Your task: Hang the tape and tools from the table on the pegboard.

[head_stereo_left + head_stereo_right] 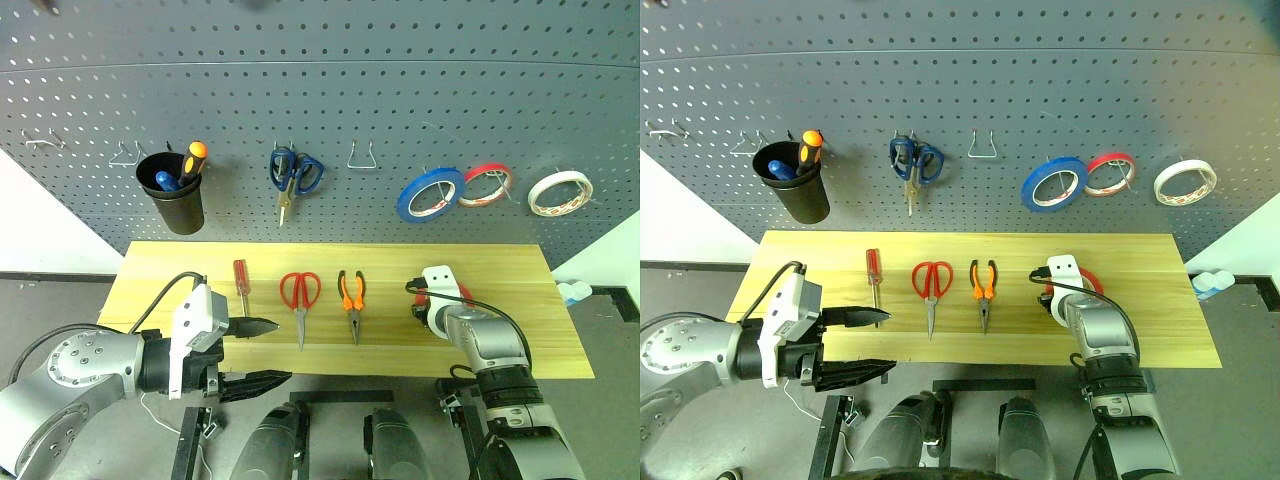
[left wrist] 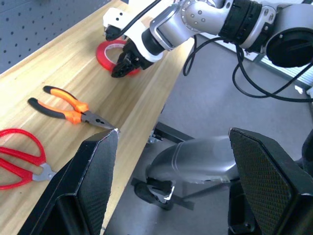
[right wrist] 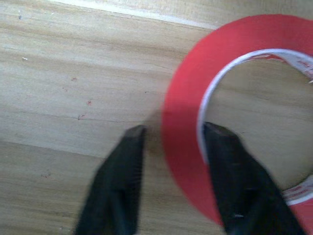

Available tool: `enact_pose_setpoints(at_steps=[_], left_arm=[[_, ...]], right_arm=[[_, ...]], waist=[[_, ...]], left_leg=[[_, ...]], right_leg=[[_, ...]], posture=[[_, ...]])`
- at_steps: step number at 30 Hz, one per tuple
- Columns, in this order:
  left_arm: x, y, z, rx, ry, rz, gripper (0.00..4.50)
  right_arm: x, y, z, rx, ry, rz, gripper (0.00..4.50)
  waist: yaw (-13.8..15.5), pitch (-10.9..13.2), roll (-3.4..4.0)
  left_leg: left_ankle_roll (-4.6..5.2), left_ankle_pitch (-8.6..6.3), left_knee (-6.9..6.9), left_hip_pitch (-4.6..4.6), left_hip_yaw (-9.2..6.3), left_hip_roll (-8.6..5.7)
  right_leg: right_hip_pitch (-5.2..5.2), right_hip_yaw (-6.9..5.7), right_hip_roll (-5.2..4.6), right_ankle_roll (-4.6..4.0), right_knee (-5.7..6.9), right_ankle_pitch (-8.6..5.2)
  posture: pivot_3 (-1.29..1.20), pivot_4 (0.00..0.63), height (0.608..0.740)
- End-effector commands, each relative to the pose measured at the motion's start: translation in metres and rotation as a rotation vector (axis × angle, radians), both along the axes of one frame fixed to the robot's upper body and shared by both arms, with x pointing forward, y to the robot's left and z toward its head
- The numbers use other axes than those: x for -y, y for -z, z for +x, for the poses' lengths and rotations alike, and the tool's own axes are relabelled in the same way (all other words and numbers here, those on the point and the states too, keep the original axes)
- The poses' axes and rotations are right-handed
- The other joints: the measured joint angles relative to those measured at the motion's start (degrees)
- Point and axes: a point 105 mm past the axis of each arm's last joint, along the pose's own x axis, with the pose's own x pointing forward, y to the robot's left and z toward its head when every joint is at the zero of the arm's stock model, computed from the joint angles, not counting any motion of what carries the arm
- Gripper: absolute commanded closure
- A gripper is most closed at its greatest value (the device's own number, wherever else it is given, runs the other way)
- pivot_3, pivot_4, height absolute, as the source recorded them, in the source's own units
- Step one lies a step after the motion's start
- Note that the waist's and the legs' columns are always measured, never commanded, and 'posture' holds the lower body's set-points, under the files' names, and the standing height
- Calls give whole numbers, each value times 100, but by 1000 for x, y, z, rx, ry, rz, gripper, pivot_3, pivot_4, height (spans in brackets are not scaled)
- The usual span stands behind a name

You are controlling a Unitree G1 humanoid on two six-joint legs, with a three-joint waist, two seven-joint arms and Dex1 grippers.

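Note:
The red tape [image 3: 181,122] lies flat on the table [image 1: 520,340] at its right end. My right gripper [image 3: 171,132] is closing on the tape's band, one finger inside the hole and one outside the rim. The red-handled scissors [image 1: 299,292], the orange-and-black pliers [image 1: 351,295] and the slim red screwdriver [image 1: 240,283] lie side by side in the middle of the table. My left gripper [image 1: 262,353] hangs open and empty at the table's near left edge, pointing right. The dark grey pegboard [image 1: 320,100] rises behind the table.
On the pegboard hang a black cup [image 1: 172,195] holding an orange-handled screwdriver, blue-handled scissors [image 1: 293,175], a blue roll [image 1: 430,195], a red-rimmed roll [image 1: 486,185] and a cream-white roll [image 1: 558,193]. A bare wire hook [image 1: 362,155] sits right of the blue scissors.

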Motion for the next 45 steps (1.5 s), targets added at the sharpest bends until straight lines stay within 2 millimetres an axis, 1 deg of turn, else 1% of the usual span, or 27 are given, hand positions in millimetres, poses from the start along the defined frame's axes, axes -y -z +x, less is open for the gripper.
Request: enact_pose_setpoints(at_steps=[1,6,11,14,18,21,26,31,34,37,40,41,45], left_arm=[[3,-7,-2,31,18,-7,699],[3,-5,4,45,9,-7,699],[4,-4,11,71,5,-10,699],[4,-5,17,92,3,-15,699],[5,-4,25,117,6,-18,699],[8,-2,34,143,16,-22,699],[11,-4,51,193,34,-31,699],[13,-5,68,238,53,-41,699],[14,-5,74,254,68,-47,699],[16,-5,80,266,82,-52,699],[18,-6,84,278,94,-58,699],[18,-6,86,282,96,-60,699],[19,-9,89,294,103,-72,699]], right_arm=[[-5,-10,6,36,-14,4,3819],[-3,-13,12,59,-8,-10,3821],[-4,-24,13,92,-40,-11,3821],[-4,-32,11,107,-56,-8,3821],[-3,-39,3,101,-75,5,3821],[0,-44,-3,108,-78,15,3821],[11,-51,-13,134,-70,2,3821],[31,-61,-29,176,-85,-18,3821],[39,-64,-44,179,-105,-5,3821],[48,-66,-56,172,-121,-8,3821],[50,-72,-62,184,-157,-5,3821],[51,-74,-64,191,-170,-4,3821],[50,-90,-66,266,-235,-2,3821]], waist=[[-3,1,1],[2,1,1],[4,-2,3],[11,-7,1],[65,-61,5],[114,-164,5],[135,-437,4],[105,-636,-1],[74,-703,7],[-42,-743,10],[-122,-781,9],[-158,-790,8],[-226,-811,14]], left_leg=[[0,0,0,0,0,0],[-4,3,0,-1,0,-1],[-33,19,-1,-1,1,-2],[-44,26,-1,-1,1,-3],[-52,31,-1,-2,2,-4],[-57,33,-2,-4,6,-3],[-62,36,1,0,7,-7],[-64,38,11,5,6,-7],[-62,38,14,6,6,-5],[-60,38,17,7,6,-4],[-49,32,25,8,6,-5],[-32,22,28,8,6,-5],[-28,20,43,8,4,-4]], right_leg=[[0,0,0,0,0,0],[-2,0,1,1,1,1],[-4,-1,3,4,6,2],[-5,-1,4,5,10,3],[-8,-1,5,6,15,3],[-12,0,7,6,22,3],[-8,0,17,7,25,4],[-4,3,19,8,32,5],[-3,6,11,8,37,5],[-1,8,8,8,39,5],[2,8,6,8,43,5],[3,8,6,8,45,5],[5,8,5,8,62,5]], posture=[[4,221,680],[0,196,680],[-6,161,680],[-10,137,680],[-21,94,680],[-36,50,680],[-70,0,680],[-106,0,680],[-122,0,680],[-147,0,680],[-156,0,680],[-157,0,680],[-156,0,680]])
